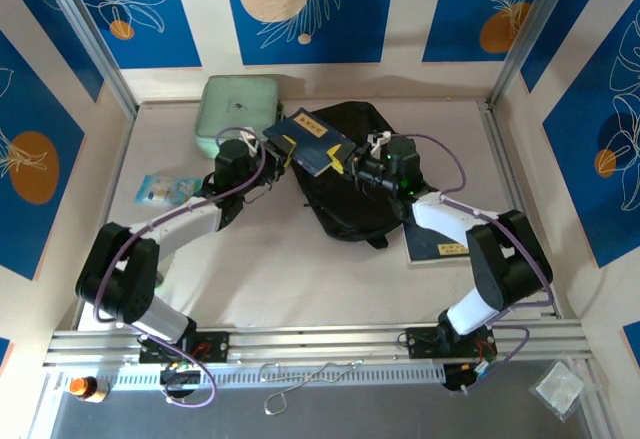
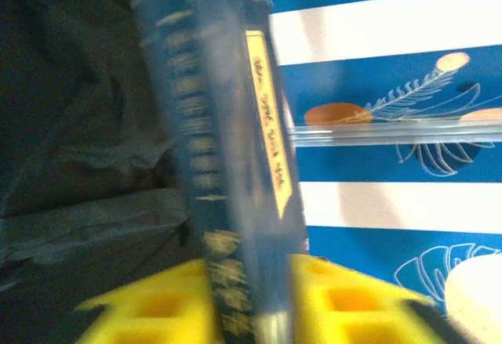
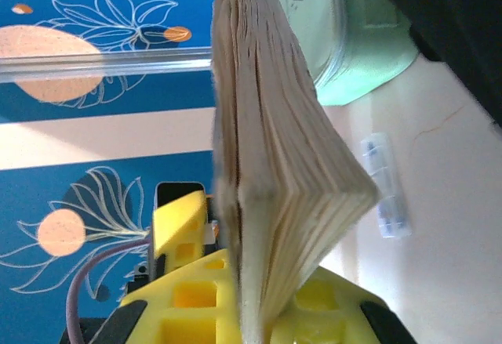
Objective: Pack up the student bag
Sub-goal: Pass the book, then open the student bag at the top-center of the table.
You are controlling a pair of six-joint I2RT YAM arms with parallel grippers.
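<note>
The student bag (image 1: 345, 214) is a black backpack lying flat in the middle of the table, and its dark fabric (image 2: 78, 124) also fills the left of the left wrist view. A dark blue book (image 1: 310, 142) with yellow lettering is held over the bag's upper left part, between both arms. My left gripper (image 1: 275, 154) has its yellow fingers against both covers near the spine (image 2: 227, 164). My right gripper (image 3: 271, 313) is shut on the fanned page edge (image 3: 274, 164) from the other side.
A pale mint green zip case (image 1: 238, 114) lies at the back left, touching the bag. A small clear packet (image 1: 167, 189) lies left of my left arm. Another blue book (image 1: 437, 244) lies flat under my right arm. Patterned walls enclose the table.
</note>
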